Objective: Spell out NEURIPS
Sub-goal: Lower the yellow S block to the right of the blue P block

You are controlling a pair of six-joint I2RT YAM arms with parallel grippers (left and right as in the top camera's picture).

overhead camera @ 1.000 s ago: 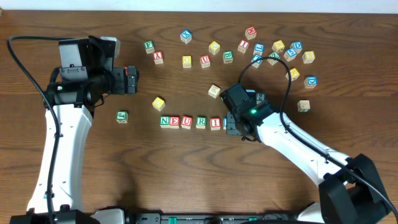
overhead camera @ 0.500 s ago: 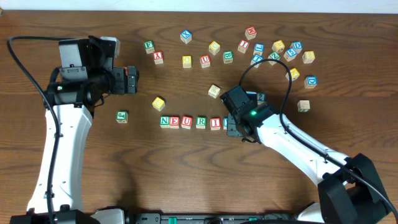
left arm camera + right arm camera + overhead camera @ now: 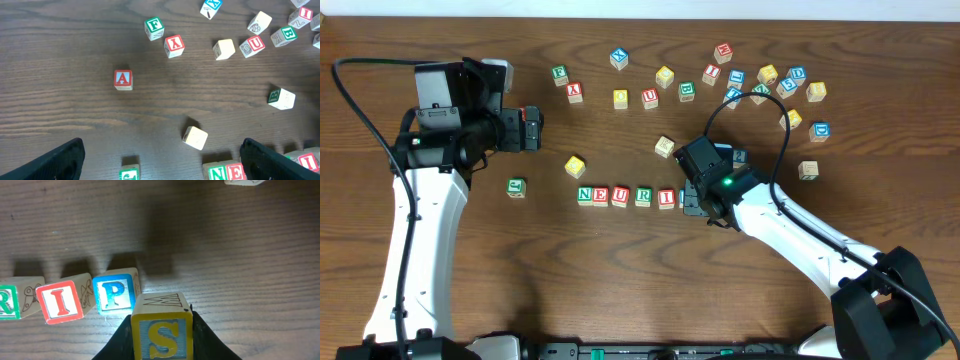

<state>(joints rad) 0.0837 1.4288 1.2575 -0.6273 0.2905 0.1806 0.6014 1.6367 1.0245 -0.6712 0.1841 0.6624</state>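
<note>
Two robot arms share a dark wooden table (image 3: 620,290): the left arm (image 3: 420,230) stands along the left side, and the right arm (image 3: 800,235) reaches in from the lower right corner. Across the table's middle lies a row of cubes (image 3: 620,196), its long axis running left to right in the overhead view and its letters upright to that camera: green N (image 3: 585,195), red E (image 3: 602,195), red U (image 3: 620,196), green R (image 3: 643,196), red I (image 3: 666,197). In the right wrist view the blue P (image 3: 116,292) sits next after the I. Loose cubes (image 3: 760,85) are scattered along the far side. The left gripper (image 3: 535,128) hangs well apart from the row, jaws spread wide and holding nothing, near a red A cube (image 3: 123,79). The right gripper (image 3: 161,322) pinches the S cube (image 3: 161,336) between its fingers at the row's right end, just beside the P, its yellow S upright to the wrist camera. Whether the cube rests on the wood cannot be told.
</note>
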